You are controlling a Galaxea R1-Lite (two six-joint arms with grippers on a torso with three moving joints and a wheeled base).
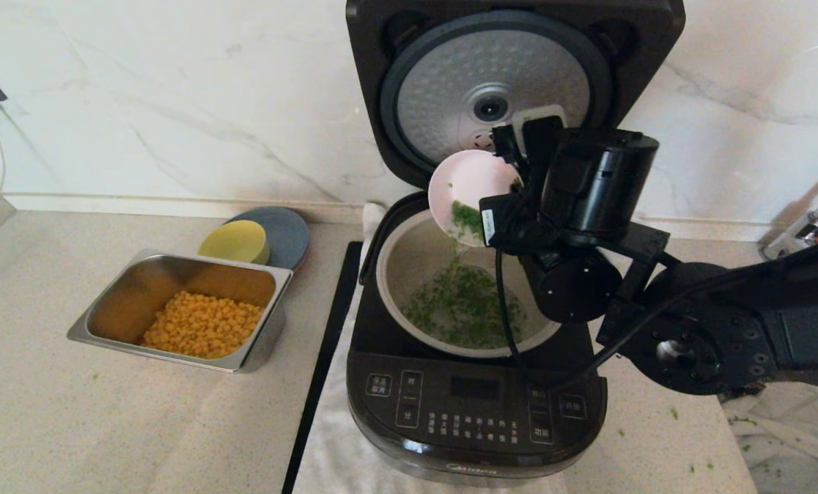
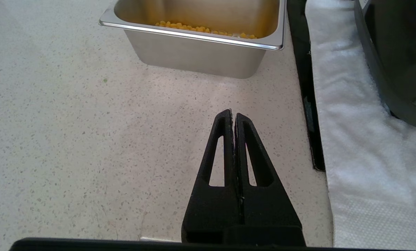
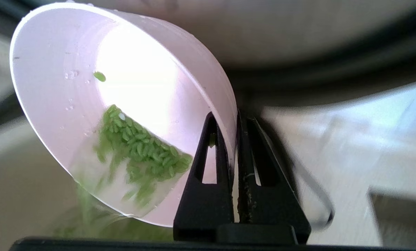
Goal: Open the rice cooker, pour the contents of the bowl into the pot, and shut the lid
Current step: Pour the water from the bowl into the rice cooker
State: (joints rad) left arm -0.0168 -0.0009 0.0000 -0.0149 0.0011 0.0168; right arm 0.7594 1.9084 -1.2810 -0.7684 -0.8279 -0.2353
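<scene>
The black rice cooker (image 1: 474,412) stands open, its lid (image 1: 498,89) upright with the dimpled silver disc facing me. Above the grey-beige pot (image 1: 409,257), my right gripper (image 3: 233,115) is shut on the rim of the pale pink bowl (image 1: 460,180) (image 3: 68,90), which is tipped steeply. Green rice grains (image 3: 138,150) slide along the bowl's low side and fall; a green layer (image 1: 460,305) lies on the pot's bottom. My left gripper (image 2: 233,115) hangs shut and empty above the counter, left of the cooker.
A steel tray (image 1: 107,302) (image 2: 201,52) holding corn kernels (image 1: 200,324) sits left of the cooker. Behind it a yellow bowl (image 1: 234,241) rests on a grey plate (image 1: 289,230). A white towel (image 2: 354,139) lies under the cooker. A black strip (image 1: 326,343) runs beside it.
</scene>
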